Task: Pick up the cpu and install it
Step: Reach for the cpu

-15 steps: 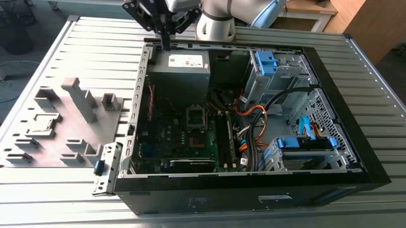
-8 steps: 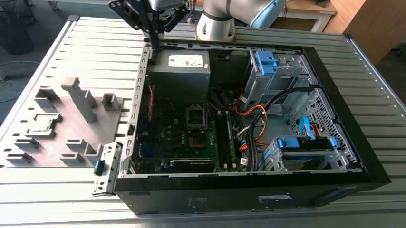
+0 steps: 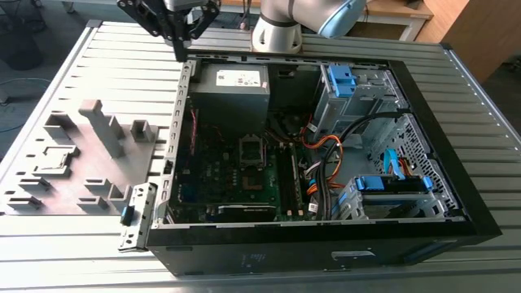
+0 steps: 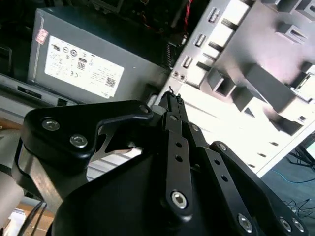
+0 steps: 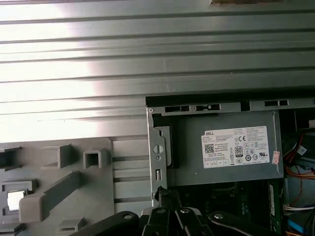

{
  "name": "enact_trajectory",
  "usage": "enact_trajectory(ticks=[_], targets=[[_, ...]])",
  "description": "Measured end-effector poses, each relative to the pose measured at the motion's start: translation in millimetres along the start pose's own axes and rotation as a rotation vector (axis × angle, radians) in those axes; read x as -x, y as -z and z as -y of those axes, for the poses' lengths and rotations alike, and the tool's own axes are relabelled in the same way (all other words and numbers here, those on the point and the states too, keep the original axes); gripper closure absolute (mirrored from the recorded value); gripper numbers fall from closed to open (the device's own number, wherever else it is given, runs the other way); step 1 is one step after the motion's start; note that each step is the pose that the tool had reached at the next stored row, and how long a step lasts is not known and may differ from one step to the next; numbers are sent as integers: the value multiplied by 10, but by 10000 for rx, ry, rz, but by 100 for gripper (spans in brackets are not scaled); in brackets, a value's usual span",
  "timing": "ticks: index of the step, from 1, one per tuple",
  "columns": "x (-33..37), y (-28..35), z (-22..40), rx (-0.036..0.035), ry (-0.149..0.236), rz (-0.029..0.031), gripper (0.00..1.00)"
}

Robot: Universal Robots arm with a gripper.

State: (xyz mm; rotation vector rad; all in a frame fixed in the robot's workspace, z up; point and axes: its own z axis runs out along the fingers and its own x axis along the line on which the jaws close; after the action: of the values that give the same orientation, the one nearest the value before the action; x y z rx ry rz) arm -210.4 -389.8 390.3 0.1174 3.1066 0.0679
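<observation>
Here, in the exterior view, a black gripper [image 3: 177, 56] hangs over the back edge of an open computer case [image 3: 326, 253] that lies on its side on a ribbed metal table [image 3: 73, 256]. The slim fingers [image 4: 167, 142] are pressed together at their tips, and nothing can be seen between them. In both wrist views the tips are just above the case's rear wall, beside the power supply [image 5: 197, 162].

The power supply carries a white label [image 5: 238, 146] crowded with small black print, certification symbols and a square code. A small red-and-white sticker [image 5: 275, 156] sits at one corner of the label.

A grey fixture plate [image 3: 89, 162] with raised blocks and pockets lies on the table at the exterior view's left of the case. In the first wrist view, a small pale square that looks like the cpu [image 5: 15, 197] lies flat in a framed pocket of this plate, well apart from the gripper.

Inside the case, a metal-framed socket [image 3: 251, 151] sits on the green motherboard [image 3: 219, 177]. Orange and black cables [image 3: 326, 152] run near blue drive brackets [image 3: 340, 80].
</observation>
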Motion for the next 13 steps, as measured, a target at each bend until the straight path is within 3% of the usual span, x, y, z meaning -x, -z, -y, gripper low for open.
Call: enact_trajectory(ticks=[13], targets=[[-498,-19,-31,0,1,10,89]])
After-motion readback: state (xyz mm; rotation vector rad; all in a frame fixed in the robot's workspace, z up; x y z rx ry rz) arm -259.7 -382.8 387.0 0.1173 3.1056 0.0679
